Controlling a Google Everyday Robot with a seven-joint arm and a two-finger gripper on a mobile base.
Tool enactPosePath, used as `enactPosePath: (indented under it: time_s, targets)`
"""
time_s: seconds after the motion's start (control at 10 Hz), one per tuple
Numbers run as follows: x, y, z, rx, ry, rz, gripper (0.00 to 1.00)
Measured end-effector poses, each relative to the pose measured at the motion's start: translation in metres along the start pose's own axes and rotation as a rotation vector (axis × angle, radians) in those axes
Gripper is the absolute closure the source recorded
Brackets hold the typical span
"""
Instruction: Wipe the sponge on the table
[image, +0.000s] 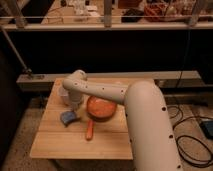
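Note:
The small light-blue sponge lies on the left part of the light wooden table. My gripper hangs down from the white arm's wrist just above the sponge's far right edge. Whether it touches or holds the sponge does not show. The white arm reaches in from the lower right, across the table's right side.
An orange bowl sits right of the sponge at mid-table. A slim orange stick lies in front of it. A pale cup stands behind the gripper. A long grey ledge runs behind the table. Cables lie on the floor at right.

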Motion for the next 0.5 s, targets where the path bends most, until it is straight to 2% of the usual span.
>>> enactPosePath:
  time_s: [0.2, 0.5]
  targets:
    - [-0.018, -0.027, -0.004, 0.009, 0.005, -0.045, 0.59]
    - [-0.051, -0.054, 0.008, -0.004, -0.014, -0.12, 0.59]
